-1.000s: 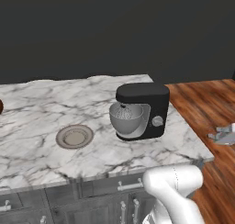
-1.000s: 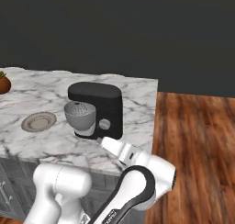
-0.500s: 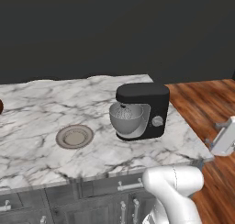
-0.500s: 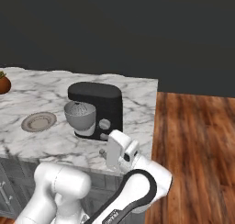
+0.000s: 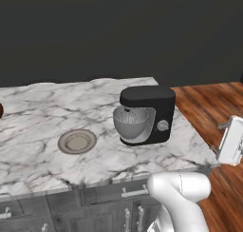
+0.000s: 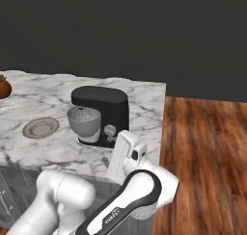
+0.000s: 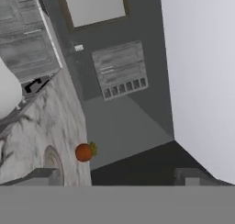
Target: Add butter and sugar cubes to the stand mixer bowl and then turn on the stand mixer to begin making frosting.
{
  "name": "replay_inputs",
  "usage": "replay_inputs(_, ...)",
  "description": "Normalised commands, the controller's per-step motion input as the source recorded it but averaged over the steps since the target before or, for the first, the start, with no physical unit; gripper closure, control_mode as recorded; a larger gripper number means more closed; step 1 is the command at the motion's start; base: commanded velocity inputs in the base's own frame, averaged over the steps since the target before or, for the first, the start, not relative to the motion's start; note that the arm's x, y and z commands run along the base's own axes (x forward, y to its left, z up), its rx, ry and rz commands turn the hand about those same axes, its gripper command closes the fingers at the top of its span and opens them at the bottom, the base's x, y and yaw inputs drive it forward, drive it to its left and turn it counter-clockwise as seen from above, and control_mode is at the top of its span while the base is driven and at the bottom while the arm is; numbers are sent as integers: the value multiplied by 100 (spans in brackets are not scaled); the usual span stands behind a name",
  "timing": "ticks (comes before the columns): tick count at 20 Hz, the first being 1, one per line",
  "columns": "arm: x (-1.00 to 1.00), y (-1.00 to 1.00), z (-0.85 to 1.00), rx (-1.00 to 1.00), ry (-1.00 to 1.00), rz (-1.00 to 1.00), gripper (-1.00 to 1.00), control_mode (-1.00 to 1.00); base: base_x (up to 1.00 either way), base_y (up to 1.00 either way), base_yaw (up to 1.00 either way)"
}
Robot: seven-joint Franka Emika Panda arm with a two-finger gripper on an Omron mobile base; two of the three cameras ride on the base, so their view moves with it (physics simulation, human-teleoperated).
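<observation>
One gripper (image 7: 117, 176), fingers spread, holding nothing; stand mixer (image 5: 144, 115) and counter (image 5: 38, 155) off to its left.

Marble counter (image 5: 42, 107), wood floor (image 6: 207, 142), dark wall (image 5: 118, 31)

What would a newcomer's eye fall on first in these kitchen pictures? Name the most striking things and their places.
The black stand mixer stands on the marble counter near its right end, its grey stand mixer bowl under the head. A round grey plate lies to its left. The arm's open tool is raised off the counter's end.
</observation>
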Motion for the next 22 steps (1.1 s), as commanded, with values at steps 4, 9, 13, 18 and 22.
replay_inputs(4,0,1,-4,0,18,5,-100,-100,0,0,0)
replay_inputs(9,0,5,-4,0,8,4,-100,-100,0,0,0)
replay_inputs(13,0,17,0,0,1,1,-100,-100,0,0,0)
replay_inputs(18,6,15,0,0,0,0,-100,-100,0,0,0)
replay_inputs(22,19,16,0,0,5,0,-100,-100,0,0,0)
